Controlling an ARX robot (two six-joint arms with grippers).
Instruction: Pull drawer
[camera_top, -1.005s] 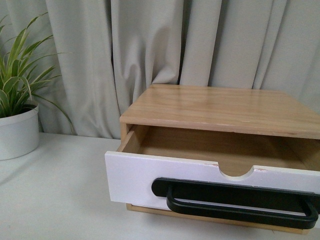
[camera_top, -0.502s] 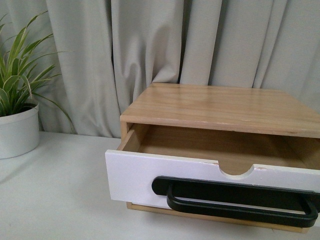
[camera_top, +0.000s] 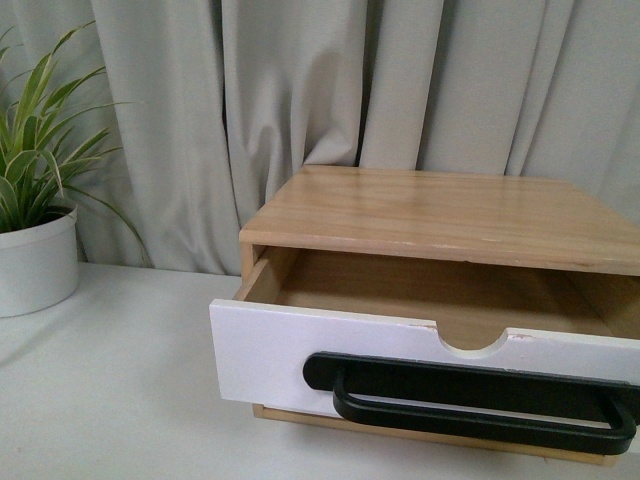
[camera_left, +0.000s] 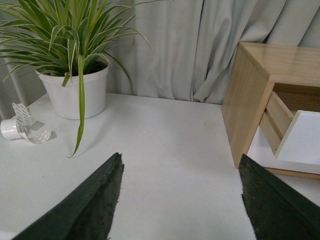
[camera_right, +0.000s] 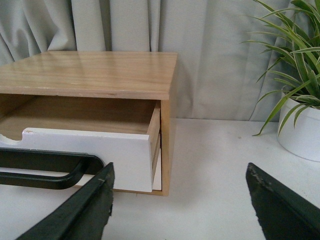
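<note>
The drawer (camera_top: 270, 360) stands pulled part-way out of the wooden cabinet (camera_top: 440, 215), its inside bare. Its white front carries a long black bar handle (camera_top: 470, 400) and a half-round notch (camera_top: 475, 345) in the top edge. Neither arm shows in the front view. My left gripper (camera_left: 180, 165) is open over the table, left of the cabinet, with the drawer (camera_left: 305, 140) off to one side. My right gripper (camera_right: 180, 170) is open, low over the table near the cabinet's right corner, close to the drawer (camera_right: 100, 150) and its handle (camera_right: 45, 167). Nothing is between either pair of fingers.
A plain white front (camera_right: 157, 177) sits recessed under the drawer. A potted plant (camera_top: 35, 200) stands at the table's left, with a tape roll (camera_left: 12, 127) beside the plant (camera_left: 75, 92). A second plant (camera_right: 302, 130) stands at the right. Grey curtains hang behind.
</note>
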